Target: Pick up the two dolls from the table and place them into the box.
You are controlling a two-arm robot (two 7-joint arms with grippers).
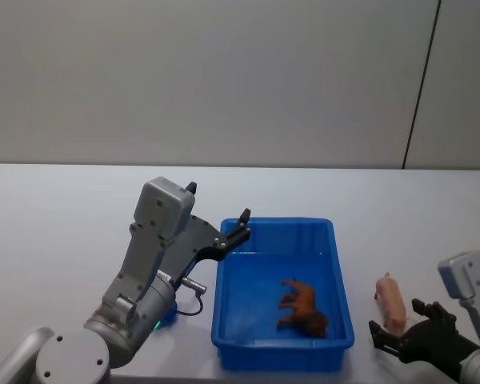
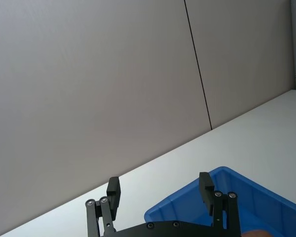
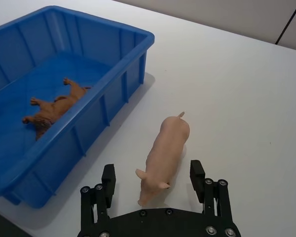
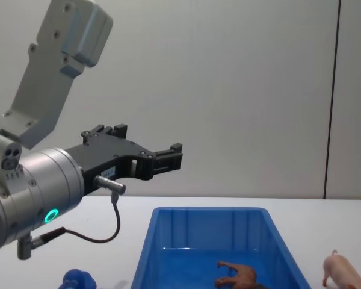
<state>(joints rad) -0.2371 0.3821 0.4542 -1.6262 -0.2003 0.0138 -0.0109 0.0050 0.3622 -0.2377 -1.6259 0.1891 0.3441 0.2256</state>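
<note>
White table point(image 1: 64, 240): pink pig point(image 1: 390, 300) is laid at box's point(image 1: 343, 280) 3 o'clock, head inside the spread right gripper point(image 3: 153, 170). Tapered snout could be squeezed out. Left gripper point(image 2: 159, 181) is held spread above box.

Bright blue on the box point(image 1: 280, 358) at lower centre, plain brown on the animal doll point(image 1: 304, 308), pale pink on the pig point(image 1: 390, 302) at lower right, black on the left gripper point(image 2: 159, 181) and right gripper point(image 3: 152, 169), white on the table point(image 1: 64, 224).
</note>
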